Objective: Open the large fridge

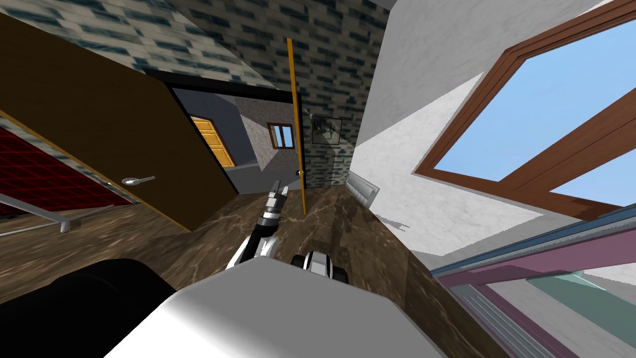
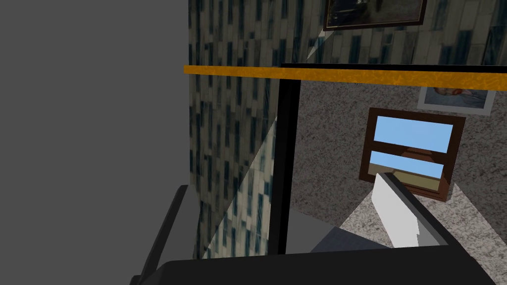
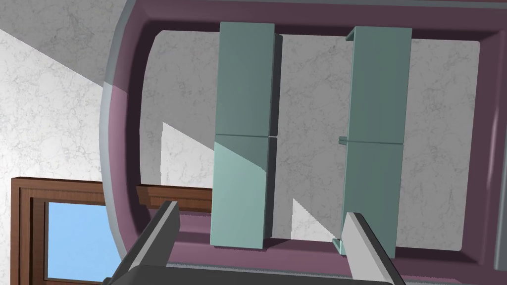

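fridge door [image 3: 124, 148], as i take the mauve-rimmed panel to be, faces the right gripper [image 3: 261, 210] with its inner side: a pale marbled field inside the rim and two tall teal shelf bins [image 3: 245, 133] fixed across it. the right gripper's two fingers stand wide apart with nothing between them, and they are clear of the panel, not touching it. in the head view the fridge door [image 1: 553, 252] sits at about four o'clock from the robot's chest, close beside it, with a brown-framed window [image 1: 540, 118] at two o'clock.

the left gripper [image 1: 277, 191] is stretched out ahead at twelve o'clock, above the dark marbled floor [image 1: 348, 224], aimed at a black-framed doorway [image 1: 248, 143]. its fingers are spread wide too and hold nothing. a brown door [image 1: 105, 124] with a silver lever handle [image 1: 138, 181] stands swung back at ten o'clock, and a thin orange door edge [image 1: 289, 124] rises just past the left gripper.

judging by the shelves being on show, the fridge door looks swung out, so the opening itself seems done or nearly so. i cannot see the fridge's cabinet or the hinge, so i cannot tell how wide it stands. what seems left is little: perhaps a further push on the door's edge if it is only partway, then drawing the right arm clear.
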{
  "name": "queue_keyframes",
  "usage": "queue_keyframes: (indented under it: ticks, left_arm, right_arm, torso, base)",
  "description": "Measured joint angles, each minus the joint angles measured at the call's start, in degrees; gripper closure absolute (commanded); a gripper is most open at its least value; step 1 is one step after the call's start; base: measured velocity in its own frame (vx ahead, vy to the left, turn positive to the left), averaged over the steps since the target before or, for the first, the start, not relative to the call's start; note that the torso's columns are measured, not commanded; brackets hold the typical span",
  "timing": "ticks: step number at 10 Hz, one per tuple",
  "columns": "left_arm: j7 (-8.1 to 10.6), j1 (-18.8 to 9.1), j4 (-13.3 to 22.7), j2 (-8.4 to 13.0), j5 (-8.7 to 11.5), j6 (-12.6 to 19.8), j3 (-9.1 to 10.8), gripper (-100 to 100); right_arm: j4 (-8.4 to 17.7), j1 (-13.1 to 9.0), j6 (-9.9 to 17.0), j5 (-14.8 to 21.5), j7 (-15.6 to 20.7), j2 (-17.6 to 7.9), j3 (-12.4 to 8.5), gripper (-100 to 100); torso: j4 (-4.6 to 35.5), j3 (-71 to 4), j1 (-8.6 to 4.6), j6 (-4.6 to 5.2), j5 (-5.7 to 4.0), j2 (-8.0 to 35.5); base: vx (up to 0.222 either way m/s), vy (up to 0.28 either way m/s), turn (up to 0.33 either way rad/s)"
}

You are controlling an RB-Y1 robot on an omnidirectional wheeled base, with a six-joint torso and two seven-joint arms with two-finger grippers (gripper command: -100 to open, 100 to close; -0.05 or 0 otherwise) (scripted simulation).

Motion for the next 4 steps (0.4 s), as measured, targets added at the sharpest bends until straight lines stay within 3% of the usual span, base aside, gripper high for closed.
queue_keyframes:
  ticks: [4]
  left_arm:
    - [0.00,0.0,0.0,0.0,0.0,0.0,0.00,0]
  right_arm:
    - [0.0,0.0,0.0,0.0,0.0,0.0,0.0,0]
  torso:
    - [0.0,-0.1,0.03,0.00,0.01,-0.1]
  base:
    - [0.000,0.000,0.000]
